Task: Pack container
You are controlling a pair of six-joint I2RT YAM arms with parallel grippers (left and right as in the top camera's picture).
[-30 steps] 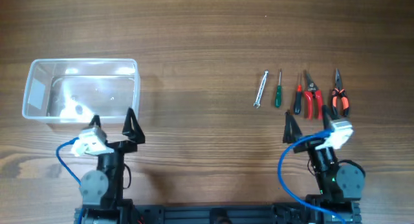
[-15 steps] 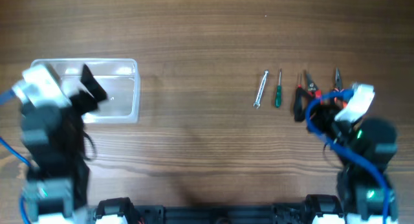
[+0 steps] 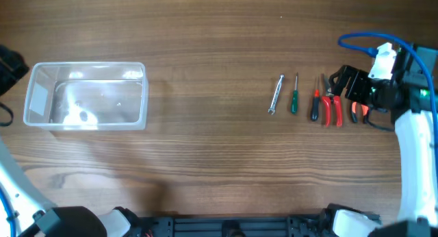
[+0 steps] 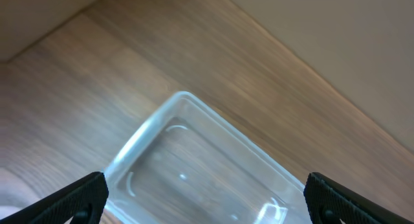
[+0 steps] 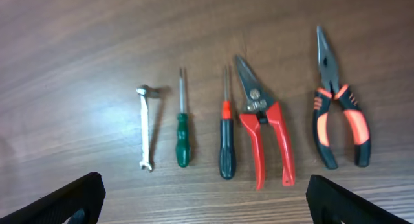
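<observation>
The clear plastic container point(image 3: 85, 125) stands empty at the table's left; in the left wrist view its rim point(image 4: 139, 143) is below and between my fingers. My left gripper point(image 4: 206, 204) is open and empty above it, and it shows at the overhead view's left edge point(image 3: 8, 64). A row of tools lies at the right: a steel wrench point(image 5: 145, 128), a green screwdriver point(image 5: 183, 127), a black screwdriver point(image 5: 226, 136), red snips point(image 5: 265, 130) and orange-black pliers point(image 5: 337, 114). My right gripper point(image 5: 207, 201) is open and empty above the row, over the pliers in the overhead view point(image 3: 345, 85).
The wooden table point(image 3: 205, 148) is bare between the container and the tools. The wrench point(image 3: 276, 94) is the tool nearest the container. A blue cable point(image 3: 356, 38) loops over the right arm. The table's far edge point(image 4: 310, 75) shows in the left wrist view.
Both arms have moved away from the table's front. The left one swung out to the container's left side. The right one moved back over the right end of the tool row.
</observation>
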